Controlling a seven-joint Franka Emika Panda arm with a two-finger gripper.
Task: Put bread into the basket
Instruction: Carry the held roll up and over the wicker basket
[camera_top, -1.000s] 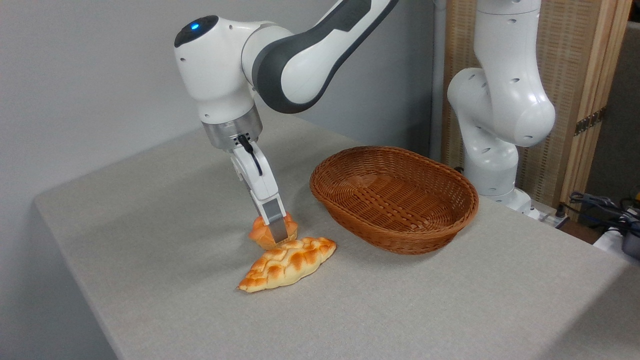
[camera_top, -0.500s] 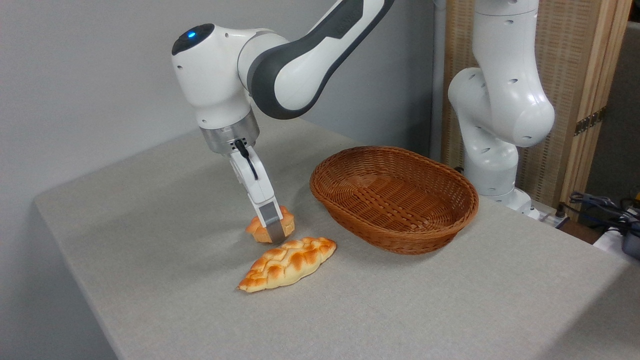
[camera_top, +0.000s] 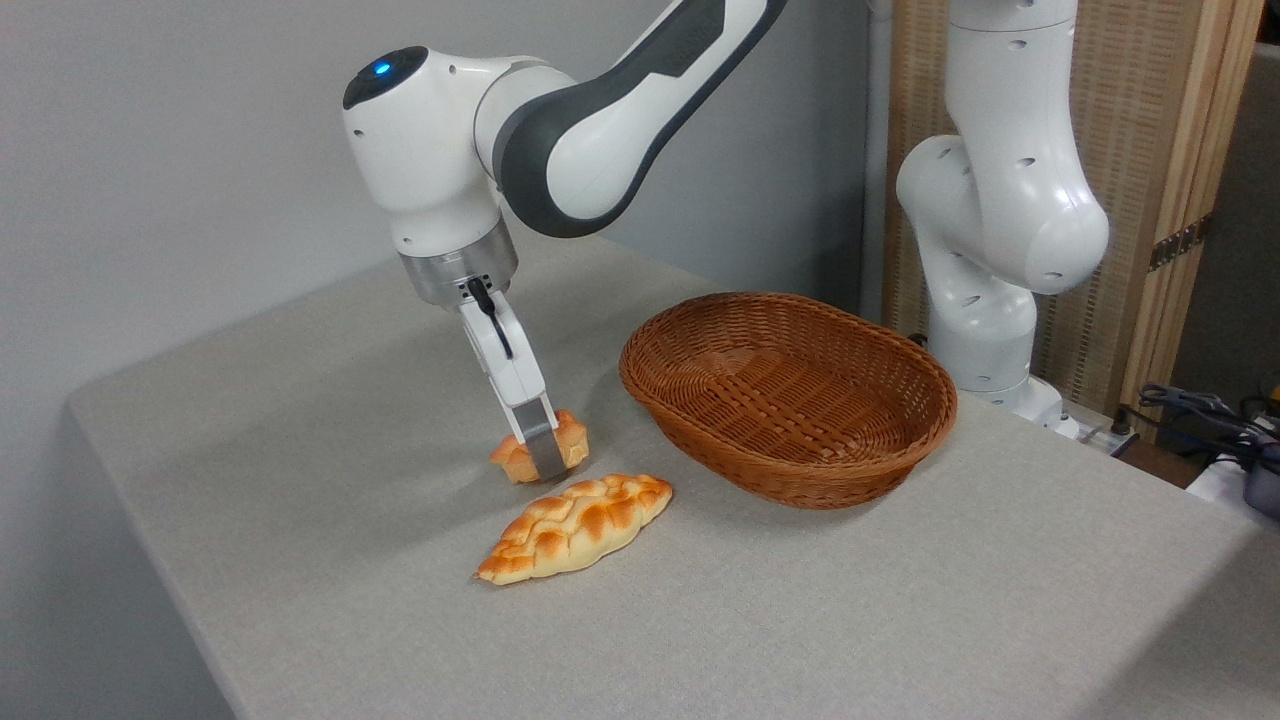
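The white robot arm (camera_top: 600, 110) reaches down from the upper middle, its tool (camera_top: 540, 450) closing on the small round orange-golden glossy bun (camera_top: 570, 440). The near finger (camera_top: 532, 425) crosses the front of the bun, with orange crust showing on both sides of it. The bun has a soft shadow beneath it, and whether there is any gap between it and the grey cloth-covered surface (camera_top: 850, 620) is hard to judge from this angle.

Just in front of the bun, apart from it, lies the longer pointed braided golden loaf (camera_top: 575, 527), flat on the surface with one tip toward the lower left.

To the right of the bun stands the oval shallow basket of reddish-brown woven wicker (camera_top: 790, 395), near but not touching either bread; nothing shows inside it. The bun is outside the basket, level with its left rim.

Behind the basket the arm's white base (camera_top: 985, 330) rises beside a slatted wooden screen (camera_top: 1150, 180).
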